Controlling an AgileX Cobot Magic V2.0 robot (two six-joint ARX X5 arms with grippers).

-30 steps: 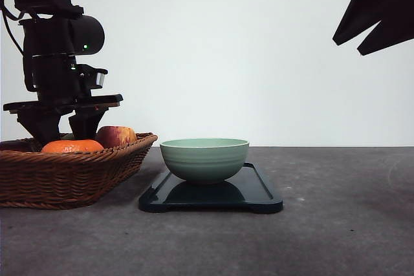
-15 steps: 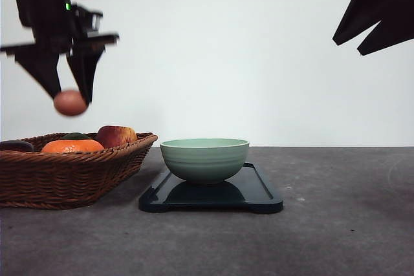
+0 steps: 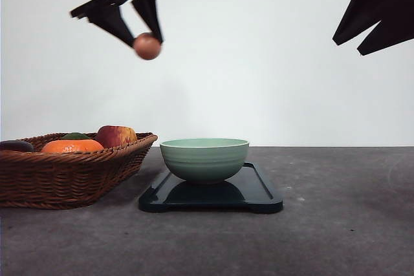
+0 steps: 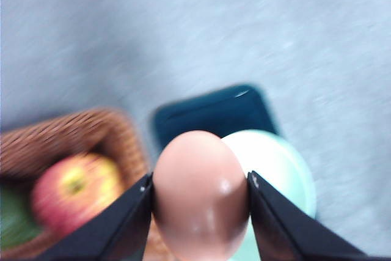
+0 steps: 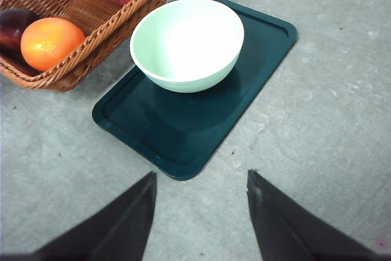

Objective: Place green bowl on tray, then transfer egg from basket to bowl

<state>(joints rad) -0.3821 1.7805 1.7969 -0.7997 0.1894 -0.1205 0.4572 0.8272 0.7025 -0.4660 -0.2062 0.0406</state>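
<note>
The pale green bowl (image 3: 204, 158) stands on the dark tray (image 3: 259, 195) in the middle of the table, empty (image 5: 187, 41). High above the table, left of the bowl, my left gripper (image 3: 147, 43) is shut on the brown egg (image 3: 147, 46). The left wrist view shows the egg (image 4: 200, 194) clamped between the two dark fingers (image 4: 119, 224), with the bowl (image 4: 275, 169) and tray (image 4: 211, 114) below it. The wicker basket (image 3: 65, 176) sits at the left. My right gripper (image 5: 201, 212) hangs open above the table in front of the tray (image 5: 183, 132).
The basket holds an orange (image 3: 72, 146), a red apple (image 3: 115, 136), a green fruit (image 3: 75, 136) and a dark fruit (image 5: 15, 25). Grey tabletop (image 3: 343, 211) stretches right of the tray. The right arm (image 3: 378, 8) is at the upper right.
My left gripper has lifted the egg out of the basket, rising and moving right toward the bowl. The bowl, tray and right arm have not moved.
</note>
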